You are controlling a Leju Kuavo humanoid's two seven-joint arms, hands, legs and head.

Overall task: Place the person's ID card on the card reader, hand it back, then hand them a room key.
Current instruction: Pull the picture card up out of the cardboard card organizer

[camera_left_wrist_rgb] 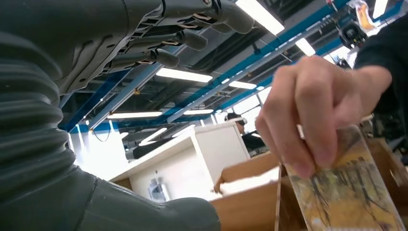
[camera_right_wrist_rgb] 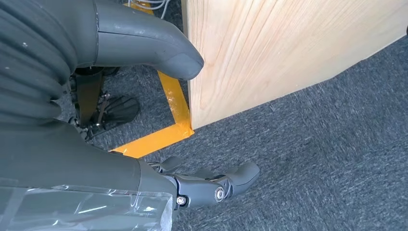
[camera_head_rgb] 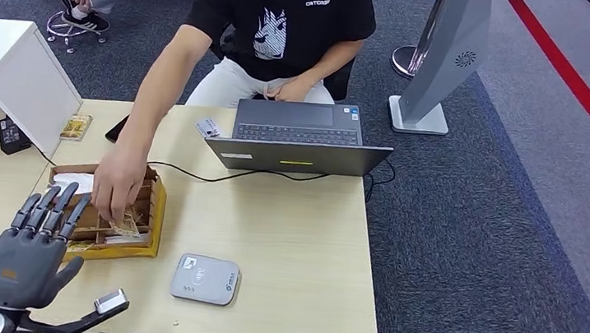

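Bright, even – ceiling strips glare (wrist cam).

The person's black T-shirt (camera_head_rgb: 283,8) carries small white lettering high on the chest that looks like "CATCASE", though it is too small to be sure, above a white animal-head graphic. The grey card reader (camera_head_rgb: 204,278), lying on the tabletop (camera_head_rgb: 292,241) well apart from the left hand's fingers (camera_head_rgb: 47,208), bears a small logo and a line of print too small to read. Stickers on the laptop (camera_head_rgb: 299,134) and the printing on the yellow card (camera_left_wrist_rgb: 349,192) are likewise illegible.
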